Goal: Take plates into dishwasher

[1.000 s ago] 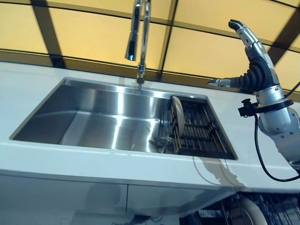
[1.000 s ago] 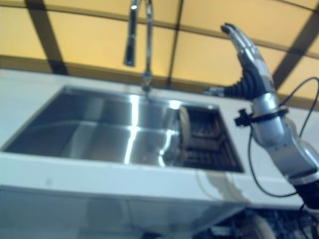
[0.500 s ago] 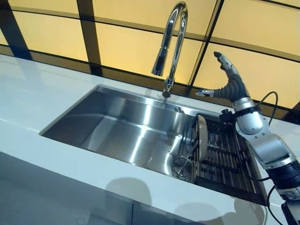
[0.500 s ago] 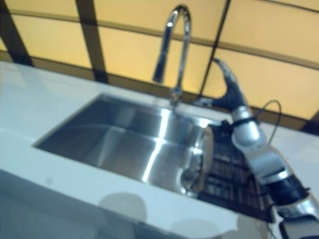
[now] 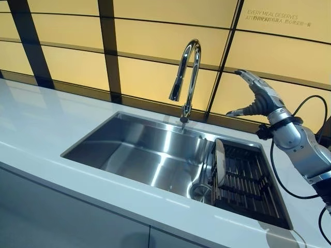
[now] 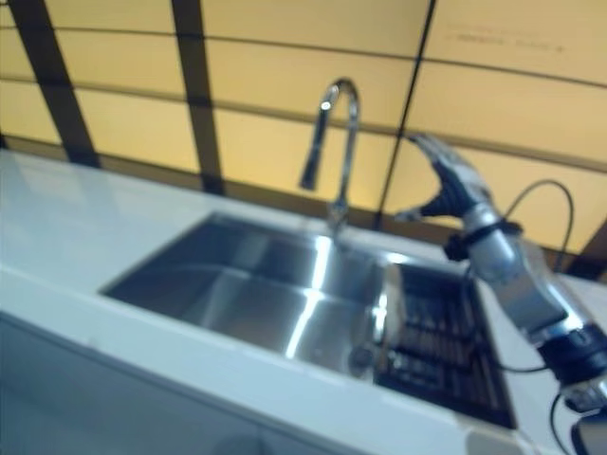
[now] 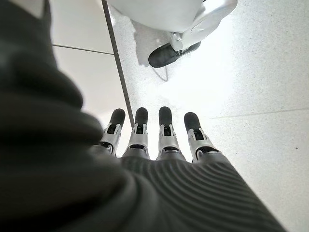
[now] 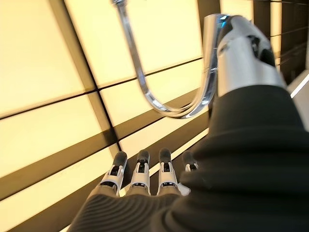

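Left eye view: right hand (image 5: 260, 99) raised at two o'clock, fingers spread and empty, above a plate (image 5: 220, 162) standing on edge in the sink (image 5: 139, 150) rack (image 5: 247, 182), likely ready to reach down.

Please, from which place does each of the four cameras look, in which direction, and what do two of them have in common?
Left eye view: on the head, looking down at the sink, tap, rack and plate; the right hand shows, raised and open.
Right eye view: beside it, same scene, same hand.
Left wrist view: on the left wrist, facing the floor; the left hand shows, fingers straight.
Right wrist view: on the right wrist, facing the tap and wall; its hand shows.
Shared: both eyes and the right wrist see the tap.
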Available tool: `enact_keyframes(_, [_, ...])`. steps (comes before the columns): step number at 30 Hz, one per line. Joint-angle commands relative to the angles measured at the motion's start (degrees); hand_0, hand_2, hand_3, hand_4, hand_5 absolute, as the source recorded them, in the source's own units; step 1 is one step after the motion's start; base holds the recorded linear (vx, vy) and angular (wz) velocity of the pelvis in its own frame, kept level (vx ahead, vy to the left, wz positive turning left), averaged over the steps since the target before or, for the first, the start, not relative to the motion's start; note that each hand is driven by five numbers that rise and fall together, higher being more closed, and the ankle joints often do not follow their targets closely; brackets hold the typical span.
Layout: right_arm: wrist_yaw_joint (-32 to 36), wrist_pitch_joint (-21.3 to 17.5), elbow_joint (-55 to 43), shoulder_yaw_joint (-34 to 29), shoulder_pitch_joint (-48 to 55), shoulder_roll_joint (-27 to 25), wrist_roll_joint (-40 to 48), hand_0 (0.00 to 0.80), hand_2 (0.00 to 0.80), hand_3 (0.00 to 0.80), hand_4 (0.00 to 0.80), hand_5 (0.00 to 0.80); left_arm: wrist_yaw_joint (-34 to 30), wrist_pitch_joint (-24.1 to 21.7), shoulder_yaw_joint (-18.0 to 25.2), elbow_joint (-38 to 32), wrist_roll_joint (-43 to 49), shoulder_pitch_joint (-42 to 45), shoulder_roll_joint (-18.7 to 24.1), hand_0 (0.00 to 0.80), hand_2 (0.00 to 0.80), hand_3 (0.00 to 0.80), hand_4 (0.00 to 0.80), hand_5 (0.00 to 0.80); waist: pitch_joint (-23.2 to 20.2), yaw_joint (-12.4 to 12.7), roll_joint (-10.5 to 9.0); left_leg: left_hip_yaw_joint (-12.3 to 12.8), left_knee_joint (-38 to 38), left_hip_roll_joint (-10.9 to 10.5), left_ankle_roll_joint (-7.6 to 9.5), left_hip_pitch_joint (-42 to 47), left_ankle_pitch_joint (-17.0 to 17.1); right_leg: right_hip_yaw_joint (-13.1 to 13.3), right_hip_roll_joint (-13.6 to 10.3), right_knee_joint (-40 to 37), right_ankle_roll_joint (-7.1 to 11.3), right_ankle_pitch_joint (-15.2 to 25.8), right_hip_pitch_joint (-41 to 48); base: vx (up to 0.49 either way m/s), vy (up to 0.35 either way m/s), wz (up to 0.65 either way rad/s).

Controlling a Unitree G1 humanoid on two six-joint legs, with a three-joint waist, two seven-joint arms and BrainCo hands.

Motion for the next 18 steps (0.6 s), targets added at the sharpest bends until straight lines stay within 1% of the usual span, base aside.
enact_keyframes(1, [-4.0, -4.3, 2.0, -2.7, -1.1, -2.3, -2.0, 0.000, 0.000, 0.000, 0.000, 0.000, 0.7, -0.5, 0.4, 4.3, -0.8, -1.8, 1.0, 0.000, 0.000, 0.000, 0.000, 0.000, -1.6, 0.9, -2.33, 3.2, -0.2, -0.8, 0.84, 1.2, -4.8, -1.2, -0.3, 0.4, 3.08, -2.2, 1.2, 0.000, 0.000, 0.00])
enact_keyframes(3, [-5.4, -6.4, 3.4, -3.0, -1.0, -3.4, -6.1, 0.000, 0.000, 0.000, 0.000, 0.000, 0.7, -0.3, 0.5, 4.3, -0.9, -1.5, 1.1, 0.000, 0.000, 0.000, 0.000, 0.000, -1.8, 0.9, -2.46, 3.2, -0.2, -1.0, 0.93, 1.4, -4.8, -1.1, -0.3, 0.3, 3.15, -2.2, 1.4, 0.000, 0.000, 0.00])
enact_keyframes(6, [-6.8, -9.6, 4.7, -1.9, -1.9, -5.9, -14.6, 0.000, 0.000, 0.000, 0.000, 0.000, 0.5, 0.0, 0.8, 4.2, -0.6, -1.1, 1.3, 0.000, 0.000, 0.000, 0.000, 0.000, -2.2, 0.9, -2.76, 3.3, -0.2, -1.1, 1.01, 1.4, -4.9, -1.0, -0.2, 0.3, 3.25, -2.3, 1.4, 0.000, 0.000, 0.00])
enact_keyframes(7, [-7.0, -11.5, 5.1, -0.2, -3.0, -8.2, -20.9, 0.000, 0.000, 0.000, 0.000, 0.000, 0.4, 0.2, 0.7, 3.9, -0.4, -0.9, 1.7, 0.000, 0.000, 0.000, 0.000, 0.000, -2.4, 1.0, -3.05, 3.4, -0.2, -1.1, 1.06, 1.4, -5.0, -1.0, -0.2, 0.2, 3.32, -2.3, 1.4, 0.000, 0.000, 0.00])
enact_keyframes(8, [-7.1, -12.5, 5.2, 0.5, -3.6, -9.1, -23.1, 0.000, 0.000, 0.000, 0.000, 0.000, 0.3, 0.2, 0.8, 3.9, -0.4, -0.9, 1.9, 0.000, 0.000, 0.000, 0.000, 0.000, -2.4, 1.1, -3.17, 3.4, -0.2, -1.1, 1.07, 1.4, -5.0, -1.0, -0.2, 0.2, 3.35, -2.3, 1.4, 0.000, 0.000, 0.00])
enact_keyframes(9, [-6.7, -15.5, 4.9, 3.7, -5.5, -11.9, -29.6, 0.000, 0.000, 0.000, 0.000, 0.000, 0.0, 0.4, 0.7, 3.7, -0.2, -0.8, 2.6, 0.000, 0.000, 0.000, 0.000, 0.000, -2.7, 1.2, -3.64, 3.5, -0.2, -1.1, 1.13, 1.3, -5.0, -1.1, -0.2, 0.2, 3.43, -2.3, 1.3, 0.000, 0.000, 0.00])
enact_keyframes(10, [-6.8, -15.9, 5.0, 4.6, -6.2, -12.3, -30.1, 0.000, 0.000, 0.000, 0.000, 0.000, 0.0, 0.4, 0.7, 3.6, -0.1, -0.8, 2.6, 0.000, 0.000, 0.000, 0.000, 0.000, -2.8, 1.2, -3.64, 3.5, -0.2, -1.1, 1.14, 1.3, -5.0, -1.1, -0.2, 0.2, 3.45, -2.3, 1.3, 0.000, 0.000, 0.00])
enact_keyframes(12, [-5.2, -19.0, 4.1, 9.2, -9.2, -15.1, -33.4, 0.000, 0.000, 0.000, 0.000, 0.000, -0.2, 0.4, 0.7, 3.4, 0.0, -0.6, 3.3, 0.000, 0.000, 0.000, 0.000, 0.000, -3.1, 1.2, -4.18, 3.6, -0.2, -1.0, 1.16, 1.1, -5.0, -1.2, -0.1, 0.1, 3.53, -2.2, 1.2, 0.000, 0.000, 0.00])
enact_keyframes(14, [-4.0, -23.3, 3.9, 14.6, -12.8, -17.4, -35.2, 0.000, 0.000, 0.000, 0.000, 0.000, -0.4, 0.2, 0.6, 3.1, 0.0, -0.4, 4.0, 0.000, 0.000, 0.000, 0.000, 0.000, -3.4, 1.3, -4.75, 3.7, -0.2, -1.0, 1.18, 0.9, -5.0, -1.1, 0.0, 0.0, 3.58, -2.2, 1.0, -0.003, -0.009, -0.02])
enact_keyframes(15, [-3.8, -25.7, 4.2, 16.6, -14.1, -17.8, -36.8, 0.000, 0.000, 0.000, 0.000, 0.000, -0.4, 0.1, 0.6, 3.0, 0.0, -0.3, 4.1, 0.000, 0.000, 0.000, 0.000, 0.000, -3.6, 1.3, -4.89, 3.7, -0.2, -0.9, 1.17, 0.9, -5.0, -1.2, 0.0, 0.0, 3.58, -2.2, 1.0, -0.005, -0.010, -0.05])
enact_keyframes(17, [-3.9, -27.6, 4.3, 18.7, -15.4, -18.1, -38.8, 0.000, 0.000, 0.000, 0.000, 0.000, -0.5, -0.1, 0.5, 2.9, 0.1, -0.3, 4.1, 0.000, 0.000, 0.000, 0.000, 0.000, -3.7, 1.3, -4.96, 3.7, -0.2, -0.9, 1.15, 0.8, -5.0, -1.3, 0.0, 0.0, 3.61, -2.2, 1.0, -0.005, -0.004, -0.06])
enact_keyframes(18, [-4.7, -29.8, 4.7, 20.5, -16.2, -18.2, -40.9, 0.000, 0.000, 0.000, 0.000, 0.000, -0.5, -0.1, 0.3, 2.6, 0.2, -0.2, 4.1, 0.000, 0.000, 0.000, 0.000, 0.000, -3.7, 1.4, -5.07, 3.7, -0.2, -0.9, 1.14, 0.8, -4.9, -1.5, 0.0, 0.0, 3.60, -2.2, 1.0, -0.005, -0.004, -0.03])
